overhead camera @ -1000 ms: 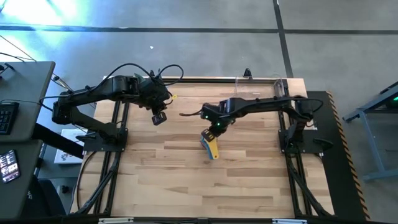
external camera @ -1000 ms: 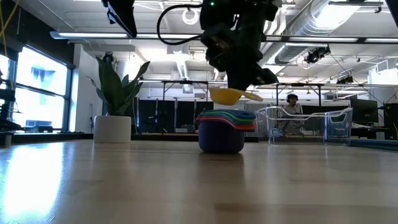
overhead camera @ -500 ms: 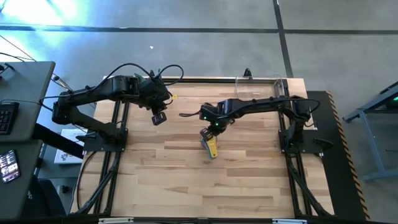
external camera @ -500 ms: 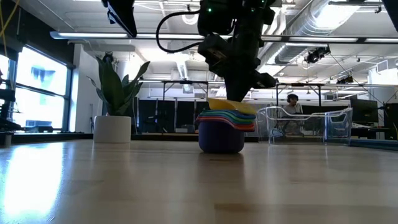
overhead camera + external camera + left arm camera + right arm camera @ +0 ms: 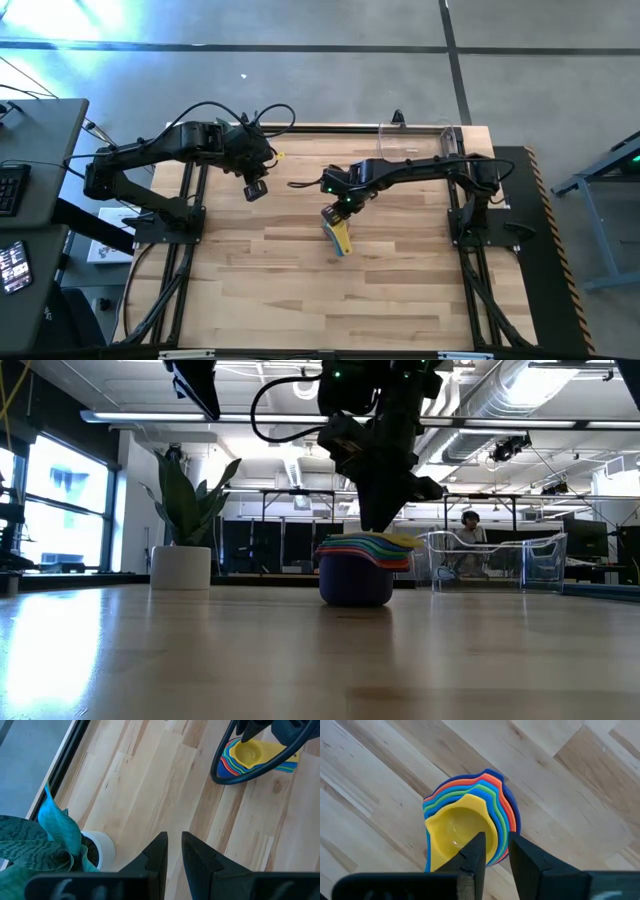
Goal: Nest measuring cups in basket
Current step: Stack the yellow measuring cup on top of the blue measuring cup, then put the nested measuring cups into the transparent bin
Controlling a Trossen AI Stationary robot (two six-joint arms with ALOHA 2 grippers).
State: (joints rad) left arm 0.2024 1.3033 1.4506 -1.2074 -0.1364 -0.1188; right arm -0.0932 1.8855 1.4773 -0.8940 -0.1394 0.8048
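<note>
Pale butcher-block planks make up the table (image 5: 300, 290), with a grey concrete floor around it and an open workshop hall beyond. Just above the centre of the wood, the right gripper (image 5: 492, 851) has its two dark fingers (image 5: 475, 852) parted by a narrow gap, with nothing between them; they hang directly over the rim of the yellow measuring cup (image 5: 460, 832) without clearly pinching it. That yellow cup sits innermost in the stack of measuring cups (image 5: 362, 568), whose rims fan outward in green, teal, blue, orange and red over a purple base; the whole nest stands on the bare table, not in any container. In the high view the same stack (image 5: 340, 236) lies directly under the right gripper (image 5: 338, 214), near the table's middle. The basket (image 5: 498, 560), clear plastic, stands well apart, by the far right edge of the table. The left gripper (image 5: 172, 851) hangs above the table's far left part, well apart from the stack, its fingers (image 5: 156, 852) set a slim gap apart and holding nothing. Below it stands a white potted plant (image 5: 97, 851) with long green leaves. A person (image 5: 468, 520) is faintly visible in the room behind the basket.
</note>
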